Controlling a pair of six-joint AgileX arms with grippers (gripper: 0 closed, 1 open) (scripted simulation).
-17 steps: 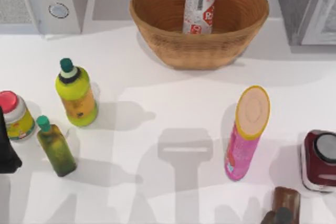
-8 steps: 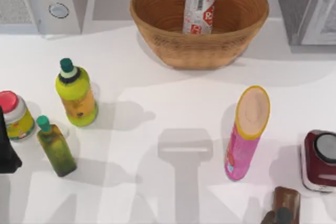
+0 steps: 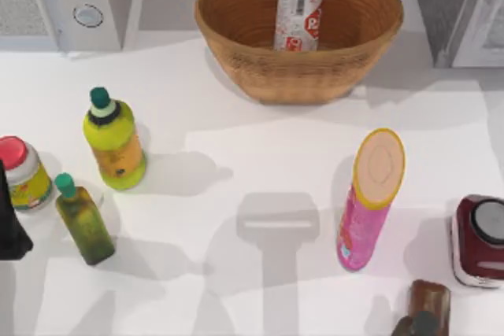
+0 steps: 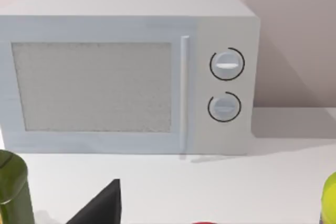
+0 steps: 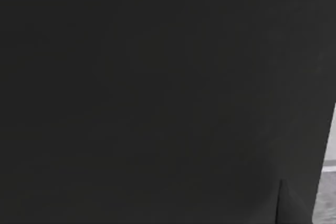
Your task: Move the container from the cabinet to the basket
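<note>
A: Near edge first: a black bit of the left arm (image 3: 11,226) parked at the table's left edge. I cannot tell how its fingers stand. The right wrist view is dark.

B: And the can (image 3: 298,15)?

A: Upright inside the basket (image 3: 236,29) at the back. The move doesn't look done, I'd judge; this can was already there earlier.

B: Materials?

A: Smooth silver cylinder, red-and-white label; ridged brown wicker bowl. The grey boxy cabinet (image 3: 441,5) sits far right.
</note>
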